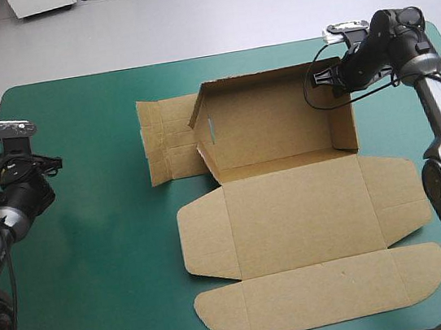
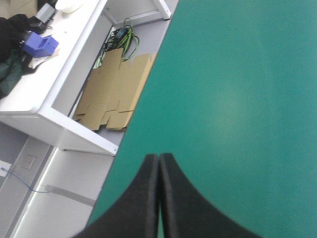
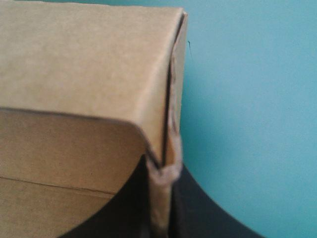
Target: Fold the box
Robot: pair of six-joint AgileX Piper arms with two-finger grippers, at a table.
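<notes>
High view: the box (image 1: 292,204) sits mid-worktop with 3 walls up, its left flap (image 1: 169,139) untucked and its lid flat; I judge it roughly half done.

Left wrist view: the left hand (image 2: 159,159) is closed and empty, near spare board (image 2: 111,91).

Right wrist view: the right hand (image 3: 161,171) pinches the right wall.

Box (image 3: 89,59) largely cropped in right wrist view
</notes>
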